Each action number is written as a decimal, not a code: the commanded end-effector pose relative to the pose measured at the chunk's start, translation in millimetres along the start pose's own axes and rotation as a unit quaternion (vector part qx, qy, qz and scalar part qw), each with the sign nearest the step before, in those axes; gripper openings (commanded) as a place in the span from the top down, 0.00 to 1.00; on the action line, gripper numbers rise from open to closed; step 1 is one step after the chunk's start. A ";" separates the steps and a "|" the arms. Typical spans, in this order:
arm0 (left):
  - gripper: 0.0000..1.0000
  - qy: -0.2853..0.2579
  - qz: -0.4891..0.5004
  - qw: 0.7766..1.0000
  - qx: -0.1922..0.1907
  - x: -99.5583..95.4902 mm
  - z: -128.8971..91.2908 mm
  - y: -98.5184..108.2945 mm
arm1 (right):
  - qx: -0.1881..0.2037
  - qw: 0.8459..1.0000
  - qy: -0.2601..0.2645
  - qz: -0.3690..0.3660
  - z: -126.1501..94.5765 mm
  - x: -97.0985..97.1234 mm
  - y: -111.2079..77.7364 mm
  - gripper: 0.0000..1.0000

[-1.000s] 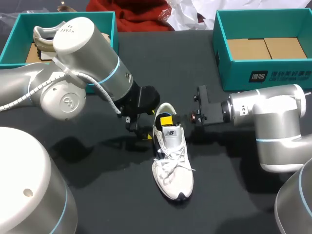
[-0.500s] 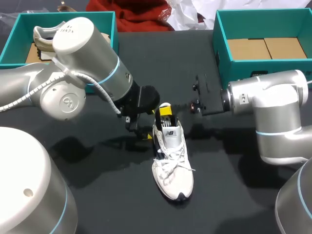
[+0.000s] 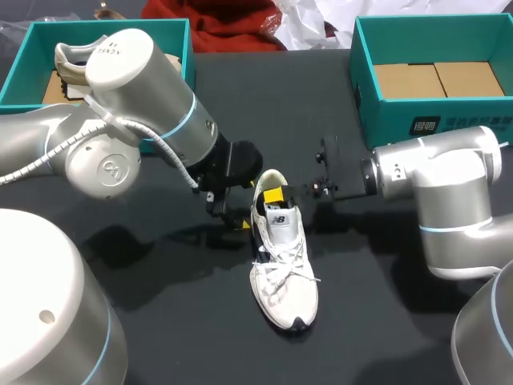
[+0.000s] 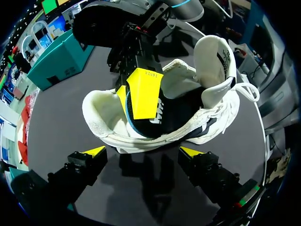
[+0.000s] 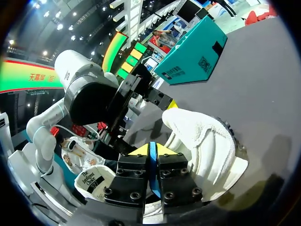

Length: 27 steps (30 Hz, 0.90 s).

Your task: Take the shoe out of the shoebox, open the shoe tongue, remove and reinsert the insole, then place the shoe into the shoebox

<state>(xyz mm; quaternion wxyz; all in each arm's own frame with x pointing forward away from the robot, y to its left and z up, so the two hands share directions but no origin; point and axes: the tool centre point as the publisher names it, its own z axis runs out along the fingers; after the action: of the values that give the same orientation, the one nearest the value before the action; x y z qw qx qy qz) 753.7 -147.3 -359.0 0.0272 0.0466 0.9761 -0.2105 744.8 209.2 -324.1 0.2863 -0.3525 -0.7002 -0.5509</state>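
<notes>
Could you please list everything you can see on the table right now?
sneaker: one, white, middle of the table
insole: one, blue-edged, at the sneaker's heel opening
shoeboxes: two, teal, far left and far right
second shoe: one, beige, in the left shoebox
cardboard: brown, lining the right shoebox
left arm: silver, jaws open beside the sneaker's heel
right arm: silver, jaws shut on the insole
</notes>
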 end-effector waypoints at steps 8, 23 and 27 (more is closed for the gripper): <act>0.00 -0.001 0.003 1.000 0.000 -0.5 0.0 -0.5 | 0.000 1.000 -0.008 -0.026 3.4 8.1 8.4 0.15; 0.00 -0.007 0.003 1.000 0.000 -0.4 -4.6 2.6 | 0.017 0.998 -0.020 -0.049 0.2 14.7 21.1 0.08; 0.00 -0.008 0.002 1.000 0.000 -0.8 -4.9 3.7 | 0.019 0.998 -0.021 -0.048 1.0 15.5 19.0 0.13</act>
<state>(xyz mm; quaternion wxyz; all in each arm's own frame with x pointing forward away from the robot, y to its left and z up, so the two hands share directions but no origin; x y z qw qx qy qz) 756.3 -143.7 -356.5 0.0331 0.0472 0.9760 -0.2102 751.3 214.8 -301.8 0.2524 -0.3237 -0.7310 -0.5452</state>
